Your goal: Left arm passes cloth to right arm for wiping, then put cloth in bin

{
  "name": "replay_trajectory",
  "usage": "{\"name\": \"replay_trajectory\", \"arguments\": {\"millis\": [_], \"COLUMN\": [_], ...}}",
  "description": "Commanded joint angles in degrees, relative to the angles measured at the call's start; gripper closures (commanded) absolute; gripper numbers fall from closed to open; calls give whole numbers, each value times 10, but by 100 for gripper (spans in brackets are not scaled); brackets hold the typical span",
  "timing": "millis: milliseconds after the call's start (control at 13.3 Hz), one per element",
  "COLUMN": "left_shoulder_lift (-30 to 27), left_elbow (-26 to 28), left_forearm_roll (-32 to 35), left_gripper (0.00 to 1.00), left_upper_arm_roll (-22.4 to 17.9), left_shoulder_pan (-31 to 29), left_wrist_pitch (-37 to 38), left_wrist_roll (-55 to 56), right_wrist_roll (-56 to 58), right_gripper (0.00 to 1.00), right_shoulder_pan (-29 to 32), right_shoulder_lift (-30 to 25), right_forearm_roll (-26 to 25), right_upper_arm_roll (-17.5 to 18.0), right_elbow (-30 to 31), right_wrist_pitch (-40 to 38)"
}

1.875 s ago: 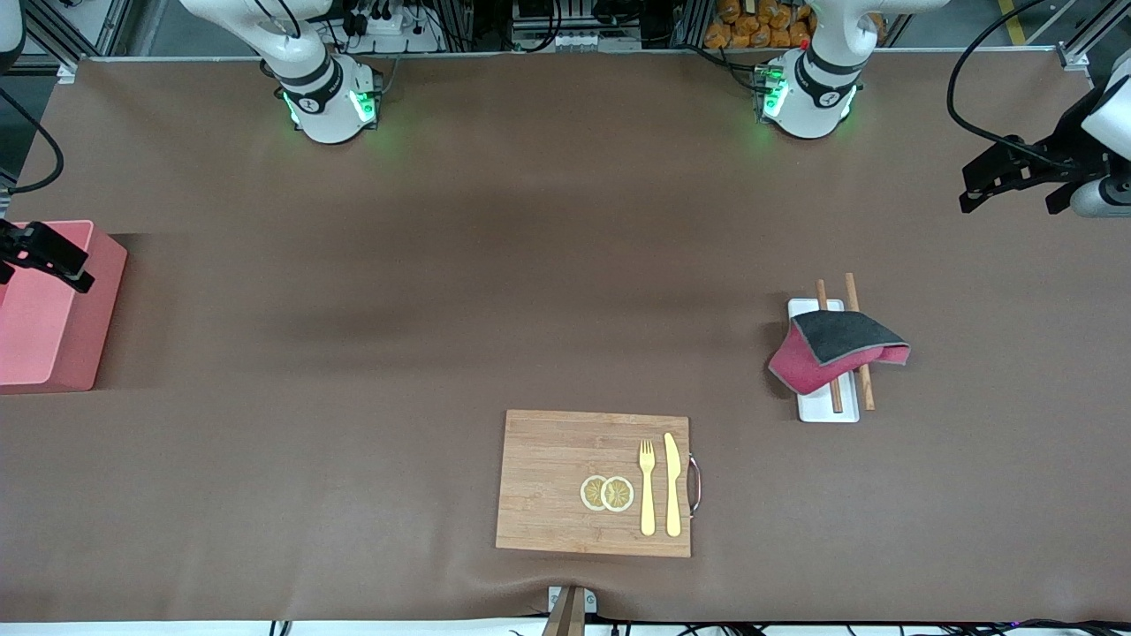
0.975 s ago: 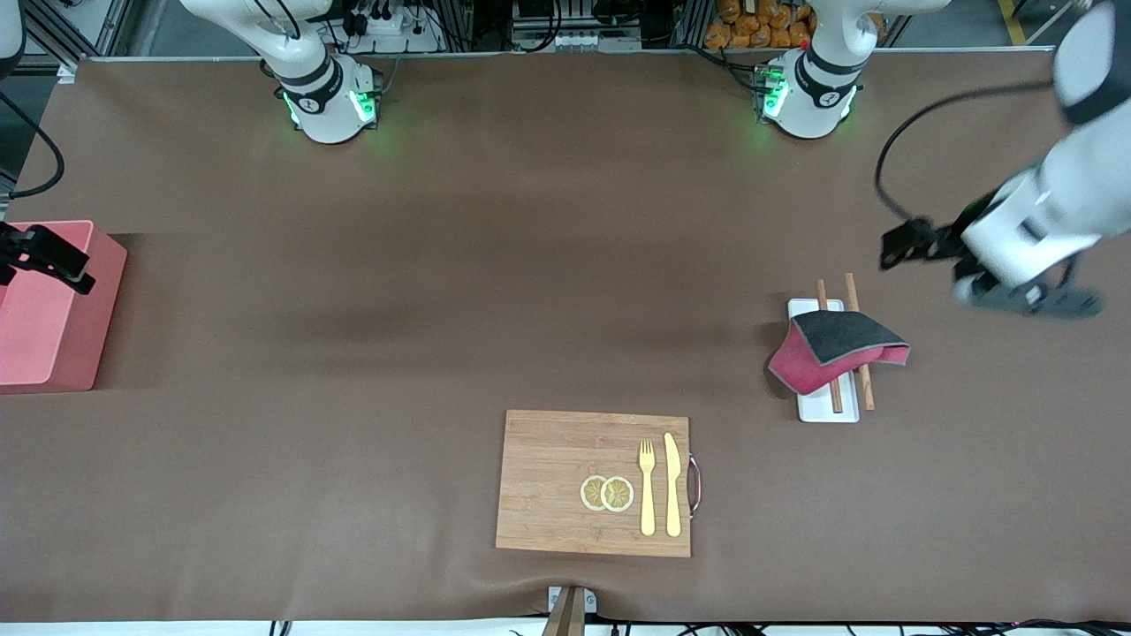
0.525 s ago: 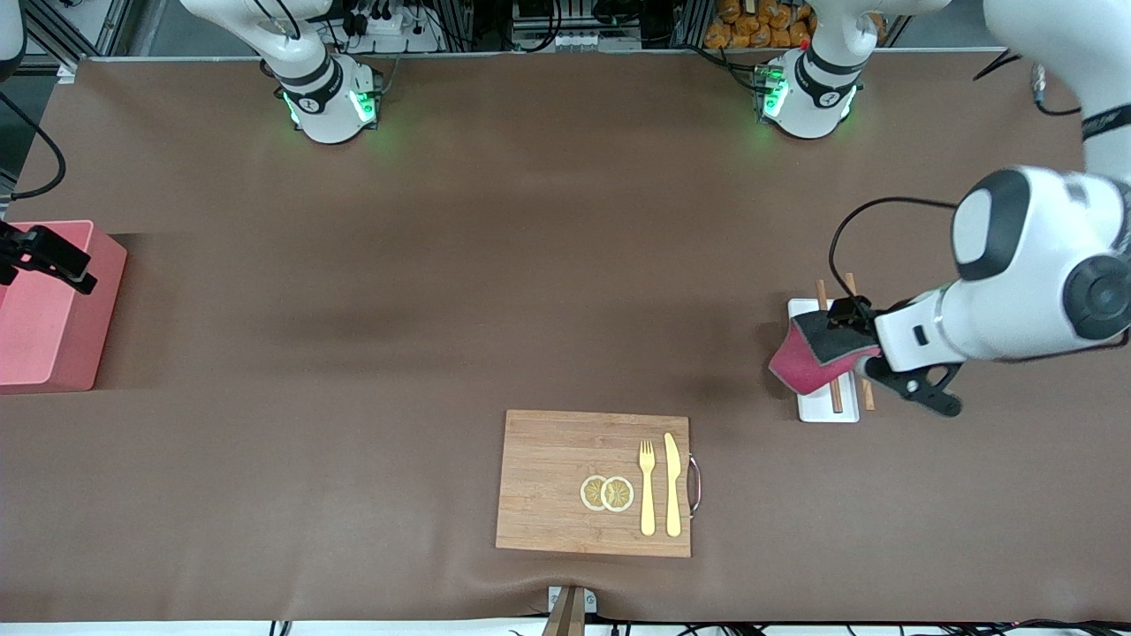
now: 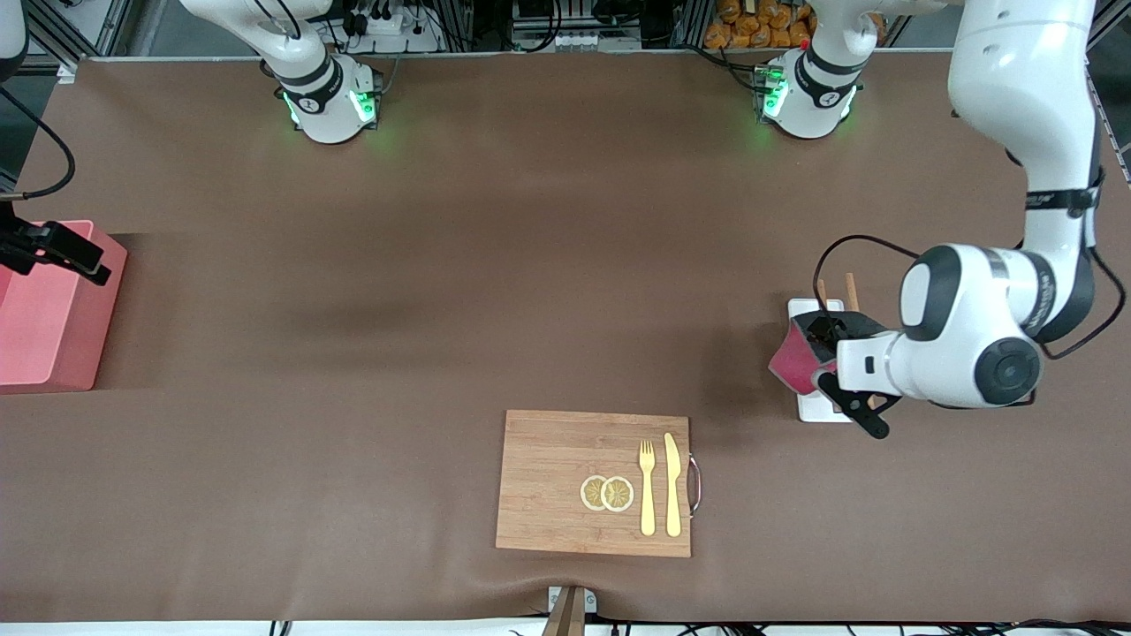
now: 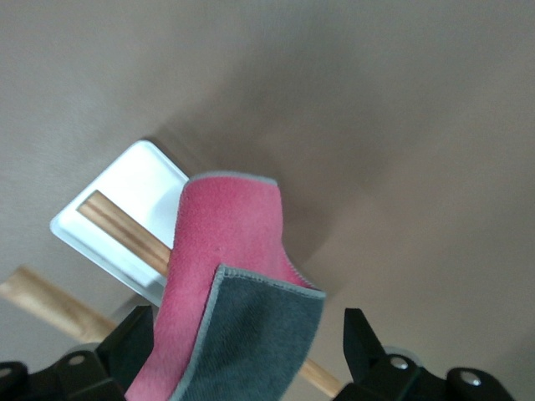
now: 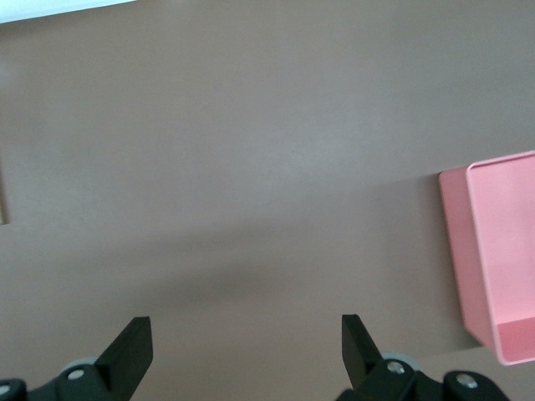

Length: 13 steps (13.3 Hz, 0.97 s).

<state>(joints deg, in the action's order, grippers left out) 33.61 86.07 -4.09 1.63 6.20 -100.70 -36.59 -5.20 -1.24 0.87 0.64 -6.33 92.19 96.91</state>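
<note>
At the right middle of the front view, the left hand [image 4: 829, 364] is hanging wide open over the cloth [image 4: 793, 362], fingers either side of its raised fold, while the cloth is lying draped on chopsticks [image 5: 125, 232] and tray [image 5: 138, 180]. The right hand [image 6: 242, 355], also wide open, is waiting over the desk [image 4: 442, 265] by the bin [image 4: 49, 340], well apart, so the left arm is far nearer.

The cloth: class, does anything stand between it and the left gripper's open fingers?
Nothing visible does. The left gripper is open with its fingers either side of the cloth, which lies draped over the chopsticks and white tray. The right gripper waits open by the bin.
</note>
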Motion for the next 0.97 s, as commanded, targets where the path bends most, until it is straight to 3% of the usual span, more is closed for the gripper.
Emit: {"name": "replay_trajectory", "arguments": {"millis": [0, 375, 450, 525, 600, 675, 900], "left_shoulder_lift": [9, 24, 29, 29, 29, 29, 19], "left_elbow": [2, 4, 4, 4, 3, 0, -4], "left_forearm_roll": [33, 53, 52, 52, 52, 52, 52], "left_gripper": [0, 3, 43, 74, 94, 100, 100], "left_upper_arm_roll": [-1, -1, -1, -1, -1, -1, -1], "left_shoulder_pan": [3, 4, 3, 3, 5, 7, 7], "left_wrist_pitch": [-1, 0, 6, 7, 9, 18, 22], "left_wrist_roll": [-10, -9, -2, 2, 12, 20, 20], "right_wrist_roll": [-41, -200, -219, -220, -223, -220, -225], "right_gripper": [0, 0, 0, 0, 0, 0, 0], "right_shoulder_pan": [1, -19, -21, -24, -21, -23, -24], "right_shoulder_lift": [4, 24, 26, 32, 34, 34, 45], "right_forearm_roll": [41, 103, 104, 110, 118, 118, 114], "right_upper_arm_roll": [0, 0, 0, 0, 0, 0, -1], "right_elbow": [-10, -9, -10, -9, -9, -10, -8], "right_wrist_pitch": [-31, -59, -59, -59, -63, -78, -101]}}
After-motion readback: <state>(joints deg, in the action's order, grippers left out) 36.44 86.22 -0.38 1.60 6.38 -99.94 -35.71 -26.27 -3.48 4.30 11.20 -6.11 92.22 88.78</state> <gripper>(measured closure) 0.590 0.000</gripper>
